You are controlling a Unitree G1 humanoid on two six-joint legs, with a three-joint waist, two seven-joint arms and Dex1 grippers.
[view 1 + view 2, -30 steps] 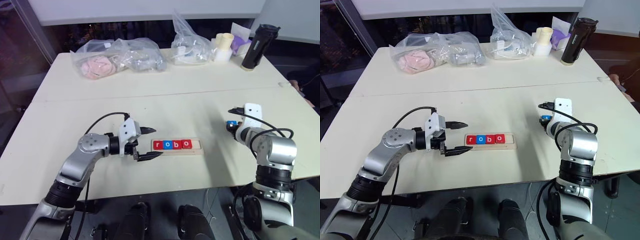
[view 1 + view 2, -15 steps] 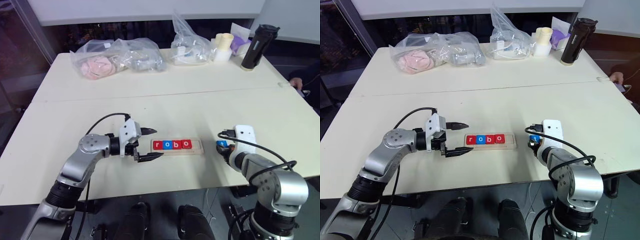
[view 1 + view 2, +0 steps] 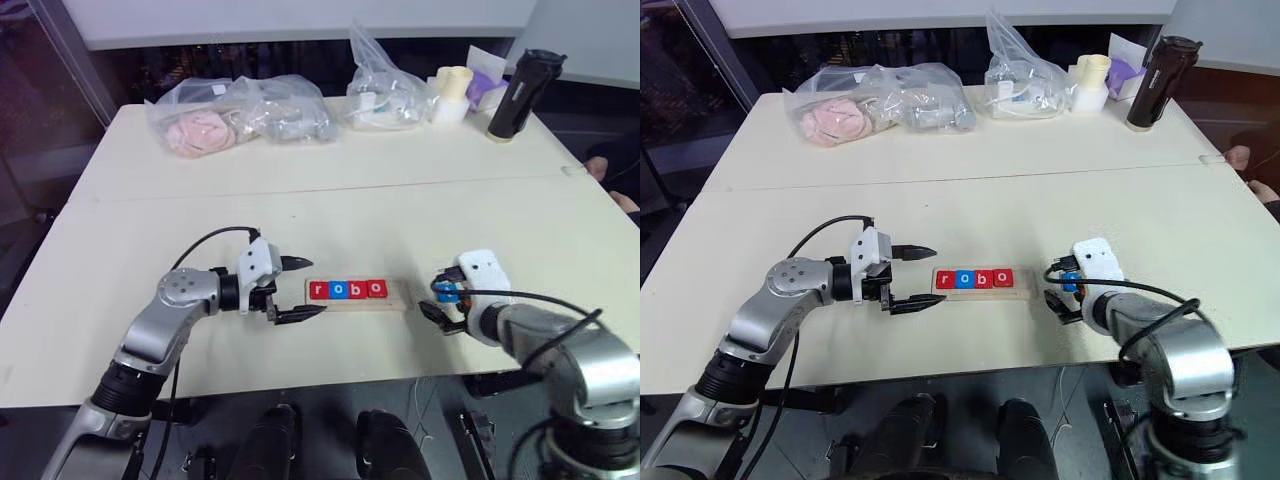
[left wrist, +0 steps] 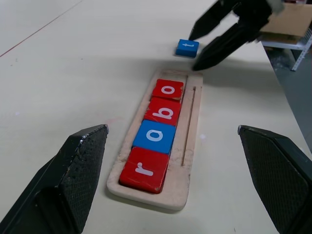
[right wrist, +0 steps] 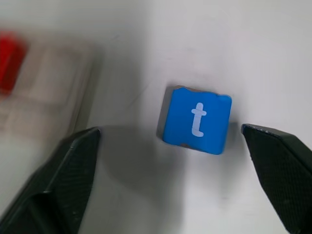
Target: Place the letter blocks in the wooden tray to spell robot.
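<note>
Head views: the wooden tray (image 3: 357, 292) lies near the table's front edge with four letter blocks (image 3: 347, 290) seated, reading r, o, b, o; its end slot at 3 o'clock is bare. The left gripper (image 3: 293, 290) waits at the tray's 9 o'clock, jaws spread and empty. The right gripper (image 3: 437, 296) sits at the tray's 3 o'clock.

Left wrist view: the blue t block (image 4: 187, 48) rests flat on the table just past the tray's empty end, between the opposite arm's black fingers.

Right wrist view: the right gripper's fingers stand wide of the t, released. Judged, only seating the t remains.
</note>
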